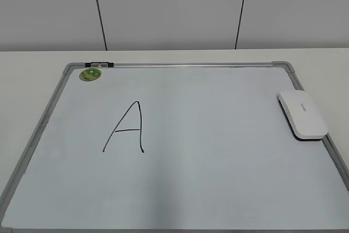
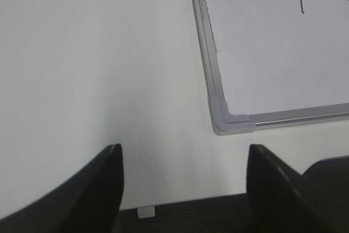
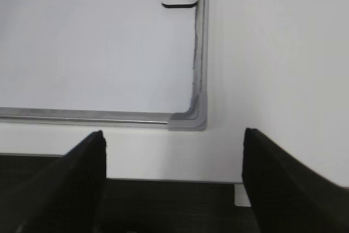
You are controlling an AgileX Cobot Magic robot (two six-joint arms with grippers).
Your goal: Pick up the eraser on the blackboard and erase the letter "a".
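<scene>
Exterior view shows you the eraser (image 1: 302, 114) lying flat at the right edge of the whiteboard (image 1: 218, 167), its right side over or against the frame, white shell up and dark underside down, so it is ready to wipe once lifted. The only letter you can see is a large angular capital "A" (image 1: 126, 127) left of centre; no small lowercase "a" shows in any view, so treat this mark as your likely target. A round green magnet (image 1: 90, 74) sits in the far left corner, well apart from both.

The right tool (image 3: 173, 156) hangs spread and empty over the worktop (image 3: 272, 53) just off the board's near right corner, with the eraser far ahead of it along the right frame, which probably makes it the natural arm for the pick. The left tool (image 2: 184, 162) is likewise spread and empty, beside the near left corner.
</scene>
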